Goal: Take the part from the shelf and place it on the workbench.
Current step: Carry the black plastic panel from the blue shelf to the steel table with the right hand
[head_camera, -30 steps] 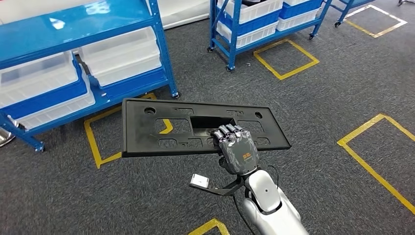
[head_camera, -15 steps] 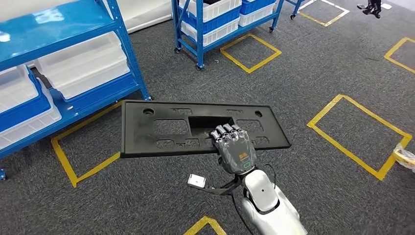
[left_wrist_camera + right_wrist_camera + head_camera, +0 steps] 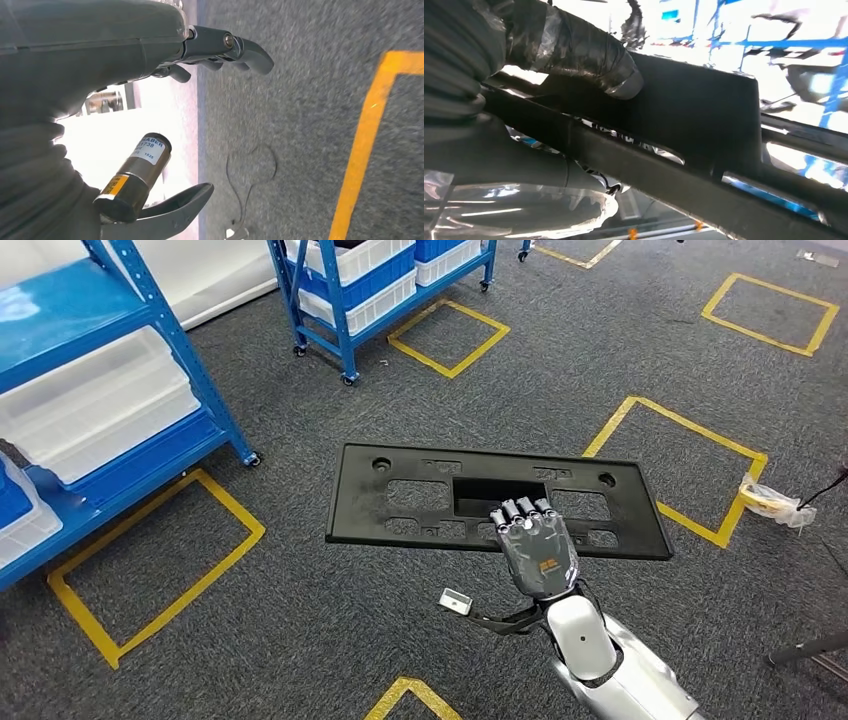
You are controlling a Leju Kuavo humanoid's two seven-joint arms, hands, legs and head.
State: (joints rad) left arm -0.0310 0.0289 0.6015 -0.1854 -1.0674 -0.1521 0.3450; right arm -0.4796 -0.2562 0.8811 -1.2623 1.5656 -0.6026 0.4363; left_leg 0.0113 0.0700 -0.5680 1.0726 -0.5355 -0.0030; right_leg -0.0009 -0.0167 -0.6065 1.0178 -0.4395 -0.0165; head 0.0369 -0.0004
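Panel [image 3: 400, 502] is long, flat and stiff, held level above the carpet floor [image 3: 250, 640], away from the blue shelf [image 3: 110, 390]. Your right robot hand [image 3: 538, 548] grasps its near edge off-centre, so you should expect it to tip. Your left robot hand [image 3: 100, 100] is released, holding nothing.

You are looking at a factory or warehouse floor: grey carpet [image 3: 300, 640] marked with yellow tape squares [image 3: 450, 335], and blue wheeled shelving racks [image 3: 345, 300] stacked with white plastic bins [image 3: 95, 410] along the far side.
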